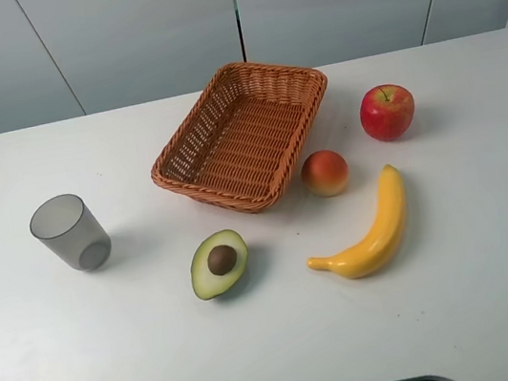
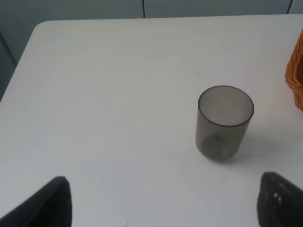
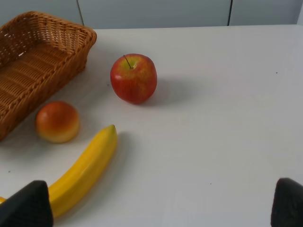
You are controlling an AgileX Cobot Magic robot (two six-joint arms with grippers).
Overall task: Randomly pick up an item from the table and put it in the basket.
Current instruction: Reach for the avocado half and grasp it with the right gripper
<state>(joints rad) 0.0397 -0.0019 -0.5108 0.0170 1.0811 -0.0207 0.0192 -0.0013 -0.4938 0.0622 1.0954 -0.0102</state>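
Observation:
The halved avocado [image 1: 218, 263] lies flesh up, with its brown pit showing, on the white table [image 1: 89, 371] just in front of the empty orange-brown wicker basket [image 1: 243, 134]. The basket also shows in the right wrist view [image 3: 35, 61], and its edge shows in the left wrist view [image 2: 296, 75]. Neither arm shows in the exterior high view. My left gripper [image 2: 163, 208] is open and empty, hanging above the table near the grey cup. My right gripper [image 3: 156, 208] is open and empty, above the table near the banana. The avocado shows in neither wrist view.
A grey translucent cup [image 1: 71, 233] stands upright at the left, also in the left wrist view [image 2: 224, 122]. A yellow banana [image 1: 371, 229], a small peach [image 1: 326, 172] and a red apple [image 1: 387, 111] lie right of the basket; the right wrist view shows them too.

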